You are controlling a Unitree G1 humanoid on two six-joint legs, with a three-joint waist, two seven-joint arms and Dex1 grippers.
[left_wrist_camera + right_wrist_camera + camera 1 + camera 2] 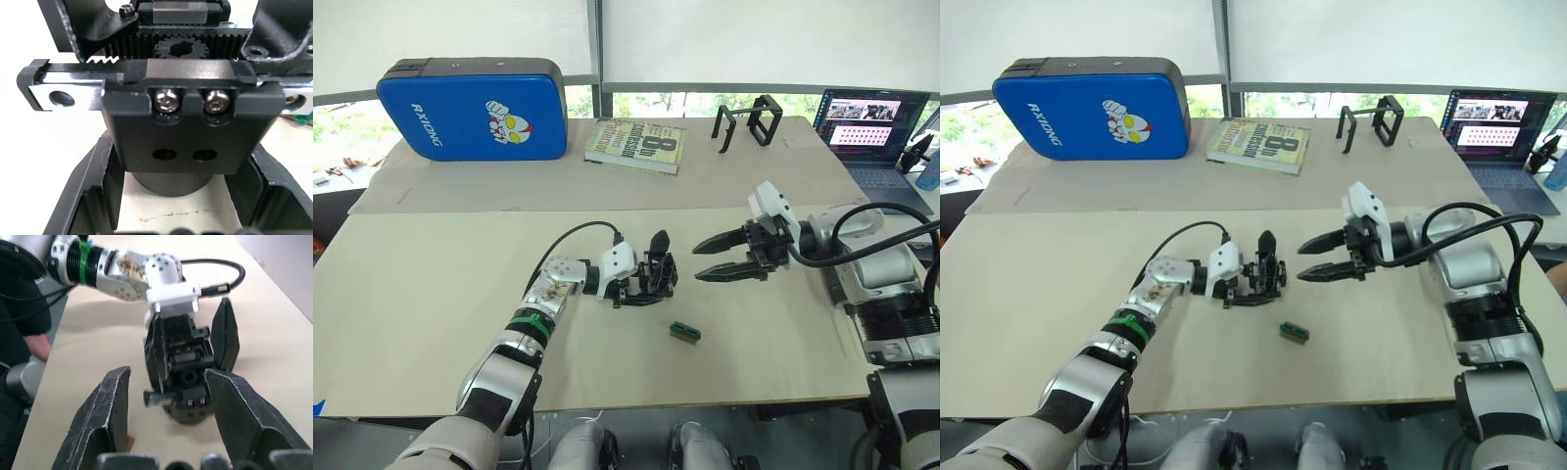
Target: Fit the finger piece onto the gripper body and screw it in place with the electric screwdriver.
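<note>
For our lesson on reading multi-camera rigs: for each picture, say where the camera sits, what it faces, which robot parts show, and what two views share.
Head stereo pair: looks forward and down over the table; both arms show, left gripper on the gripper body, right gripper open.
Left wrist: looks along its fingers at the gripper body close up.
Right wrist: looks past its own fingers toward the left gripper.
Shared: the gripper body.

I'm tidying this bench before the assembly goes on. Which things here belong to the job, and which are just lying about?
In use:
- gripper body, being released by the left end effector
- right end effector, open, empty, facing it

Lying about:
- blue case
- book
- black frames
- laptop
- small green block (role unclear)
</note>
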